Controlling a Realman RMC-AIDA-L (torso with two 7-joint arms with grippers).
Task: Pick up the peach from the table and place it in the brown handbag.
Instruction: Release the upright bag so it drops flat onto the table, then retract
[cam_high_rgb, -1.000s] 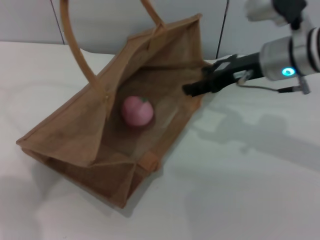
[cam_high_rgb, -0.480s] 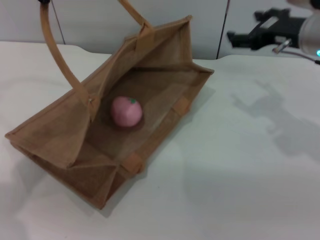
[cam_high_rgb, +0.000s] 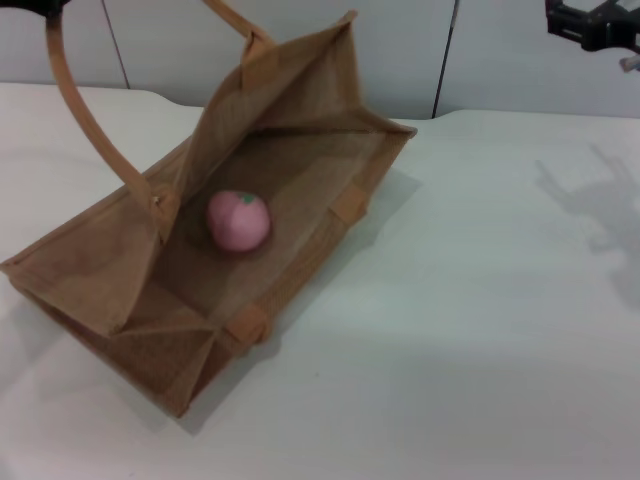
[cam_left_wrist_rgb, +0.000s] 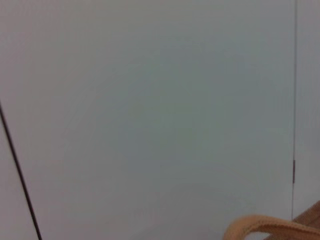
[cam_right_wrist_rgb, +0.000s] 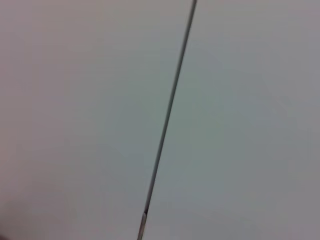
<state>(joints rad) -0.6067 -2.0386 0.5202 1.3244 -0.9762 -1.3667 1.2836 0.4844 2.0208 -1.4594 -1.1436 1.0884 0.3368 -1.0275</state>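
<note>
The brown handbag (cam_high_rgb: 300, 150) lies tilted and open on the white table (cam_high_rgb: 480, 330). The pink peach (cam_high_rgb: 238, 220) rests inside it on the lower wall. One long handle (cam_high_rgb: 85, 120) arches up to the top left corner, where a dark sliver of my left gripper (cam_high_rgb: 35, 8) is shut on it. A piece of handle (cam_left_wrist_rgb: 270, 227) shows in the left wrist view. My right gripper (cam_high_rgb: 590, 25) hangs high at the far right, away from the bag, open and holding nothing.
Grey wall panels with dark seams (cam_high_rgb: 445, 60) stand behind the table. The right wrist view shows only that wall (cam_right_wrist_rgb: 165, 120). The right gripper's shadow (cam_high_rgb: 600, 205) falls on the tabletop to the right of the bag.
My right gripper has pulled back from the bag's mouth, up and to the right. The bag, with the peach inside, has shifted left along with its raised handle.
</note>
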